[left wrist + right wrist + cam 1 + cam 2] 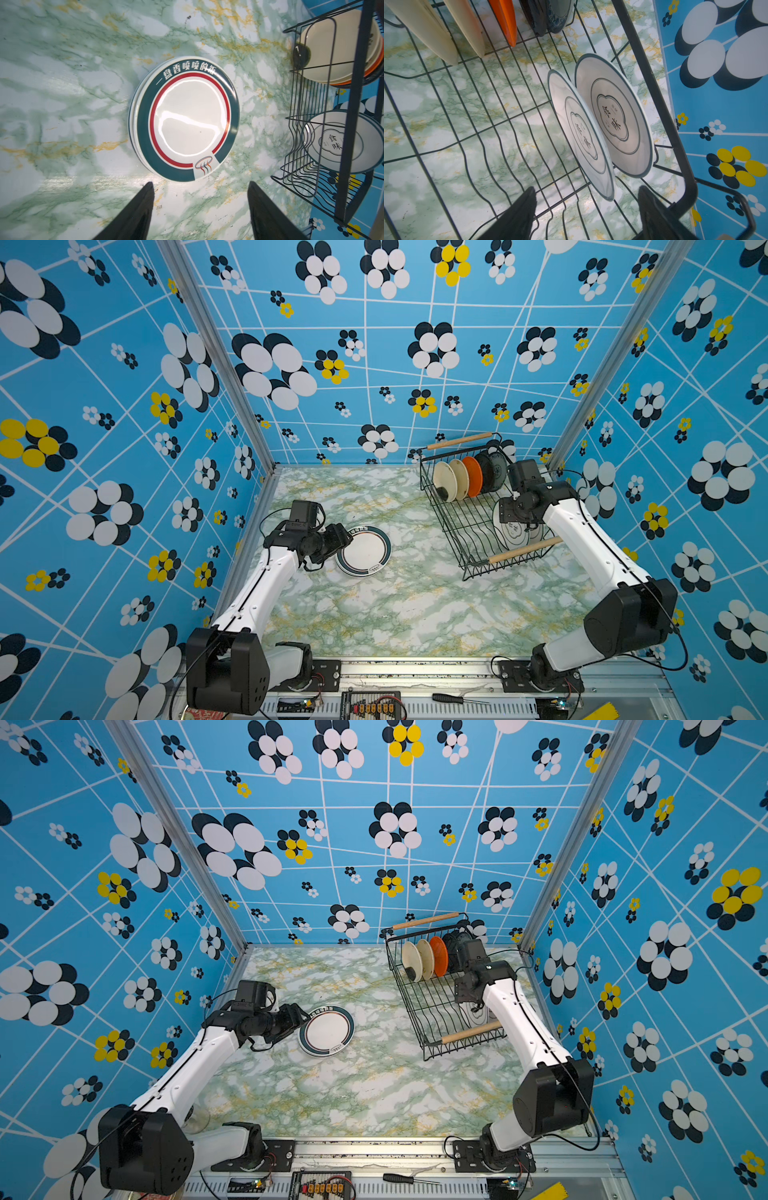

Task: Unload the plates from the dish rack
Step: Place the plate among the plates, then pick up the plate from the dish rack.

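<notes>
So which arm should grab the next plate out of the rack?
Right, probably. The right end effector is open over the rack, close to the two white plates standing in it. The left end effector is open beside the stacked plates on the table, away from the rack.

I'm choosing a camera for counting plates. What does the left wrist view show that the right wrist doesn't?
Left wrist only: the round white plate with teal rim and red ring, flat on the green marble table, and the open left hand. Right wrist only: the round teal-patterned plate and the open right hand. Both: the black wire dish rack, round cream plates, a round white emblem plate.
</notes>
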Available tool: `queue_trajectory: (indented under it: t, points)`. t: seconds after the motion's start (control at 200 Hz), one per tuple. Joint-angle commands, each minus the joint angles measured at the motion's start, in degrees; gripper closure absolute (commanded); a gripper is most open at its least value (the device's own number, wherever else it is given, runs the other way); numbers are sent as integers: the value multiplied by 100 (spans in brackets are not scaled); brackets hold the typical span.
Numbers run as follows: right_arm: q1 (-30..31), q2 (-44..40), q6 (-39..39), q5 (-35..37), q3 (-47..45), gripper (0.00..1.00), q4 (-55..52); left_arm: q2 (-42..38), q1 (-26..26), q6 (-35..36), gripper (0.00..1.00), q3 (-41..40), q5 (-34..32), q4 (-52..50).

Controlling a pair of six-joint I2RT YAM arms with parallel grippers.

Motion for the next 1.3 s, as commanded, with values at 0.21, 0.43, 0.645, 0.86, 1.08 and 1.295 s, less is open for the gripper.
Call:
queue_trajectory:
  t: [0.21,0.43,0.645,0.86,1.08,1.295]
  points:
    - [-279,648,-375,-247,403,25,36,-449,-17,392,22,37,214,271]
    - [-336,859,-482,-380,398,30,43,-489,-15,528,13,62,-23,257]
    - [-461,875,-487,-573,133,36,172,-454,-8,580,10,122,-51,282]
    - [-461,872,-491,-698,-115,42,348,-453,-8,630,7,168,-21,327]
    - [-695,889,-506,-892,-268,51,512,-471,2,655,4,81,-24,463]
    - [-733,901,-546,-901,-364,58,581,-403,26,620,0,22,-134,487]
